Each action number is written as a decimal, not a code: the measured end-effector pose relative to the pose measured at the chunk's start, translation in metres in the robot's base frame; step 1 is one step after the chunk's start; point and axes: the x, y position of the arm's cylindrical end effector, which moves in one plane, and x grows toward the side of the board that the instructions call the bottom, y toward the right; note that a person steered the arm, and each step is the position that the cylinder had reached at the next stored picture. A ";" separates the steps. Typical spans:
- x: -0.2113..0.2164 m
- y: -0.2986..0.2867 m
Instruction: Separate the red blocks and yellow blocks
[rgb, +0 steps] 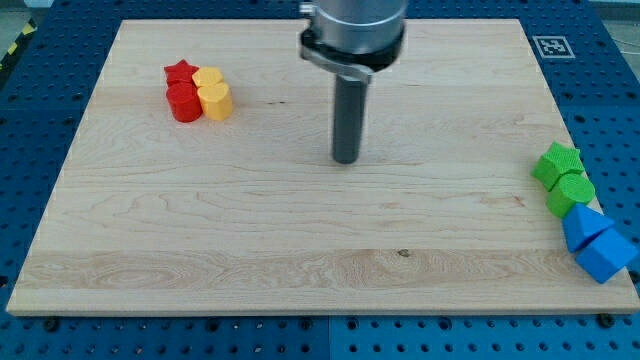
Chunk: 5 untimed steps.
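Nothing is separated yet: the red star (180, 71) and red cylinder (184, 102) touch the yellow blocks (211, 91) at the surface's (200, 220) far left. My tip (345, 159) stands mid-surface, well apart to their right; there is no pincer.

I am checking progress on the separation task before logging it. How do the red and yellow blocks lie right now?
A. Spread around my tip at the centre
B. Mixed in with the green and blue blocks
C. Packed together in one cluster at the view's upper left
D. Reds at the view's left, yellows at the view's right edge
C: the red star, red block, yellow block and yellow heart sit pressed together at the view's upper left, well left of my tip.
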 end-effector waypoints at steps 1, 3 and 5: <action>0.000 -0.025; 0.000 -0.025; -0.012 -0.086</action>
